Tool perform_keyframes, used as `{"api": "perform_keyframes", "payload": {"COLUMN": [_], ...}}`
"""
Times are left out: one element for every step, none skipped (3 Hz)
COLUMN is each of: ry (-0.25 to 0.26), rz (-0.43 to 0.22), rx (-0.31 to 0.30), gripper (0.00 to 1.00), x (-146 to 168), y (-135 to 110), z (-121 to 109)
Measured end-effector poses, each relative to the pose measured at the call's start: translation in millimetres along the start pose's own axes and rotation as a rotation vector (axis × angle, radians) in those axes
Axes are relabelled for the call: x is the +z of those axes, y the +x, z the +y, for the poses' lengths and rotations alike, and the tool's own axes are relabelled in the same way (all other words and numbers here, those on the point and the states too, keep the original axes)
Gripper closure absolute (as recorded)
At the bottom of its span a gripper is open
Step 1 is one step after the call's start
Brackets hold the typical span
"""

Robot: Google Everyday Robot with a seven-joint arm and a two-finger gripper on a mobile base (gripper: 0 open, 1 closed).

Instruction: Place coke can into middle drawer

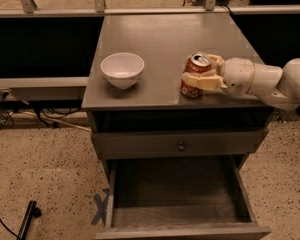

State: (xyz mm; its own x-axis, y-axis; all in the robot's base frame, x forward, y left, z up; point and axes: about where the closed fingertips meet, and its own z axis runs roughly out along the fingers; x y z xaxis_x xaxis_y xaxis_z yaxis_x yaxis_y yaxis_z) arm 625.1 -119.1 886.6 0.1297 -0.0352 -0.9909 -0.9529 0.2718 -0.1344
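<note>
Gripper point(198, 70) is sitting at the right front part of the cabinet top point(160, 34), reaching in from the right on the white arm point(262, 80). Its 2 fingers point(202, 80) are closing around the coke can point(194, 75) - 1 is lying across the near side of the can, the other is pressing against the far side by the rim. Both are looking in contact with the can, so the gripper is clamping it.

The coke can is standing on the cabinet top near the front edge, silver top with pull tab facing up, possibly leaning a little; whether its base is fully resting on the surface is hard to tell.

The white bowl point(122, 69) is sitting upright on the left part of the same top, well apart from the can and the gripper.

Below the top a dark open slot is showing, then a closed grey drawer front point(140, 145) with 1 small round knob point(180, 146).

Under that, the middle drawer point(175, 204) is standing pulled out toward the camera - low side walls, grey wood-grain floor. It is lying well below the can.

On the speckled floor to the left, a blue tape X point(100, 209) is lying just beside the drawer's left wall, and a dark bar-shaped object point(27, 225) is lying farther left.
</note>
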Motion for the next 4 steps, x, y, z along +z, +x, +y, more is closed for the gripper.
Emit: {"api": "perform_keyframes", "payload": {"ry": [0.0,0.0,0.0,0.0], "rz": [0.0,0.0,0.0,0.0], "rx": [0.0,0.0,0.0,0.0], "gripper": [1.0,1.0,1.0,1.0], "x": [0.0,0.0,0.0,0.0], "y": [-0.9,-1.0,-1.5,-1.7], "z": [-0.1,-0.1,-0.2,-0.2]}}
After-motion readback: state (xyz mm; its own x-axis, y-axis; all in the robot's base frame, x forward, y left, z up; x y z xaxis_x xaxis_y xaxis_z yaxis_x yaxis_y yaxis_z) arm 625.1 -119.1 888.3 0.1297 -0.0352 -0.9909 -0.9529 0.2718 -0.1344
